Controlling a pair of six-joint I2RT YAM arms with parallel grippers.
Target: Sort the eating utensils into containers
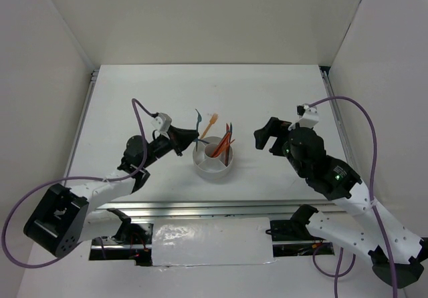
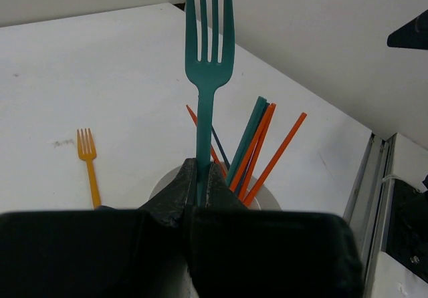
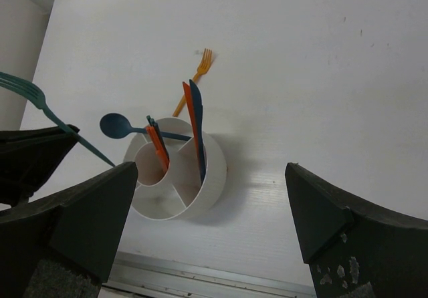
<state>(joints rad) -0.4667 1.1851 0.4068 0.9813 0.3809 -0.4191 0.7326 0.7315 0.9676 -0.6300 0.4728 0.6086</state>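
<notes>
My left gripper [image 1: 190, 138] is shut on a teal fork [image 1: 198, 120], held tines-up just left of the round white holder [image 1: 214, 172]. In the left wrist view the fork [image 2: 208, 57] stands between my fingers [image 2: 175, 190], above the holder's rim [image 2: 161, 180]. Orange and dark teal chopsticks [image 2: 257, 144] stand in the holder. In the right wrist view a blue spoon [image 3: 117, 125] leans out over the holder's [image 3: 207, 184] far rim. An orange fork [image 1: 210, 125] lies on the table behind the holder. My right gripper [image 1: 267, 136] is open and empty, right of the holder.
White walls enclose the table on the left, back and right. A metal rail [image 1: 200, 208] runs along the near edge. The orange fork also shows in the left wrist view [image 2: 88, 168] and the right wrist view [image 3: 194, 84].
</notes>
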